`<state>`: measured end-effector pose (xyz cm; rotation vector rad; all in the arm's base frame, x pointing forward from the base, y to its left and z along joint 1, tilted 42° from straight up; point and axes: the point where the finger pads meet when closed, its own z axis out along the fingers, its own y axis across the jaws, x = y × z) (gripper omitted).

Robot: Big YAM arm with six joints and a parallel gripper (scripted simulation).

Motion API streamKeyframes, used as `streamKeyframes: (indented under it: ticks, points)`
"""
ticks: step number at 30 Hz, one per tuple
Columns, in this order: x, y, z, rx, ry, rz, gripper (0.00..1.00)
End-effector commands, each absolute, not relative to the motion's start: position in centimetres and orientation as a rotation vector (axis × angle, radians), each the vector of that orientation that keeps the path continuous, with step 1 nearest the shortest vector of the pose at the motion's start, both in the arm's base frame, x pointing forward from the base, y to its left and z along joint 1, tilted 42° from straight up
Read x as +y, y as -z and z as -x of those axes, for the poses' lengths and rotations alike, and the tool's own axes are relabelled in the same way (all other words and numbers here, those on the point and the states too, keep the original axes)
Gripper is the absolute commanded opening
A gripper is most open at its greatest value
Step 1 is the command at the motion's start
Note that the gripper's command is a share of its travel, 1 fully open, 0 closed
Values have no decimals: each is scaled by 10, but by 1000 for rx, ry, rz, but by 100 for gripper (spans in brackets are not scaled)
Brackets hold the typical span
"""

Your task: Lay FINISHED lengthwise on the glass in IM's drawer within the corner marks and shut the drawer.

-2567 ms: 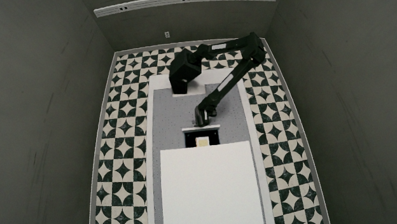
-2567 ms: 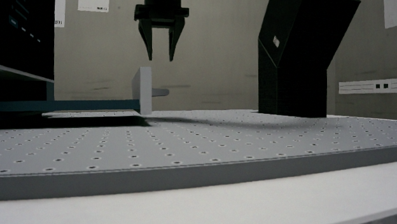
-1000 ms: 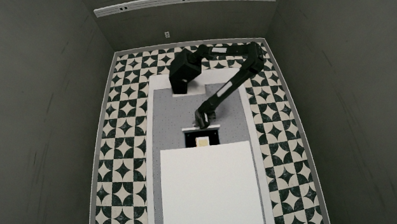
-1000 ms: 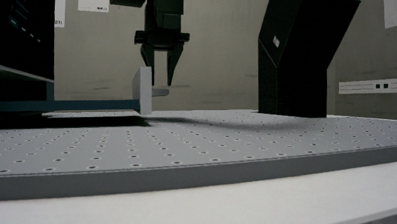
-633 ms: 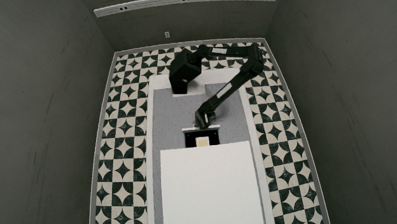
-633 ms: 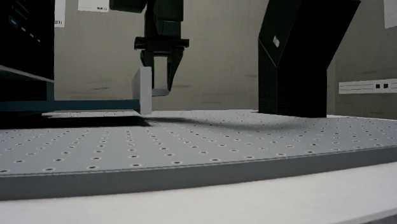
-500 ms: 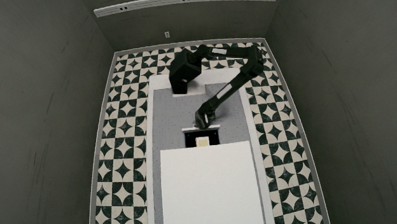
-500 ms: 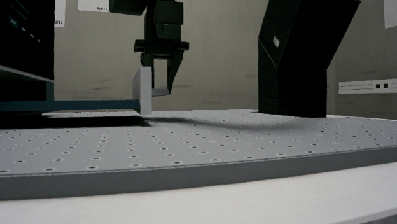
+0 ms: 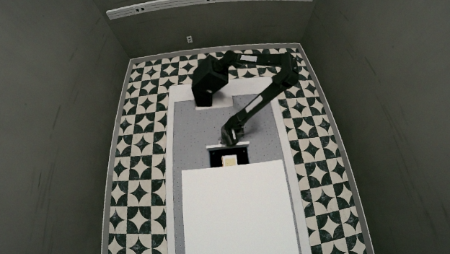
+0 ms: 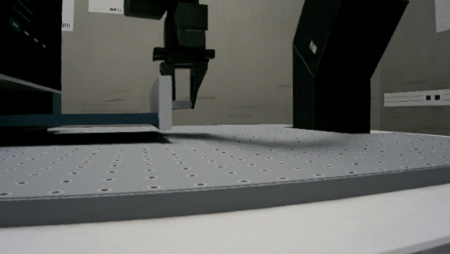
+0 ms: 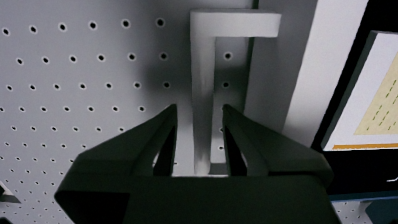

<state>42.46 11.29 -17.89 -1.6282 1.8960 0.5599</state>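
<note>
the bottom centre of the top view is taken up by the white top of the imager im (image 9: 238, 206), which stands on the grey perforated board (image 9: 195, 137) laid on a white table (image 9: 169, 180) over a black-and-cream tiled floor (image 9: 140, 144). the drawer (image 9: 215, 156) is seen drawn out of the imager's front, toward the arm's dark base (image 9: 207, 81), and is closed off by a white front panel (image 10: 163, 102). the cream cassette finished (image 9: 229, 160) is seen lying on the glass in the drawer, partly under the imager's edge; in the wrist view its yellow face with dashed rows (image 11: 382, 107) is visible at the right. the gripper (image 10: 184, 97) is lowered just behind the front panel, with a finger (image 11: 160, 145) on each side of the white handle bar (image 11: 202, 100). the jaws are set partly apart, straddling the bar with gaps on both sides, and nothing is clamped between them.
</note>
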Motion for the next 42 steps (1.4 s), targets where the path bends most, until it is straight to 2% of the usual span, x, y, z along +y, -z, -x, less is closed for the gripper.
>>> streamKeyframes:
  ticks: [1,32,40,42]
  points:
    - [121,182,-429,1885,-555,1636,31]
    - [121,182,-429,1885,-555,1636,31]
    - [121,182,-429,1885,-555,1636,15]
    - [121,182,-429,1885,-555,1636,15]
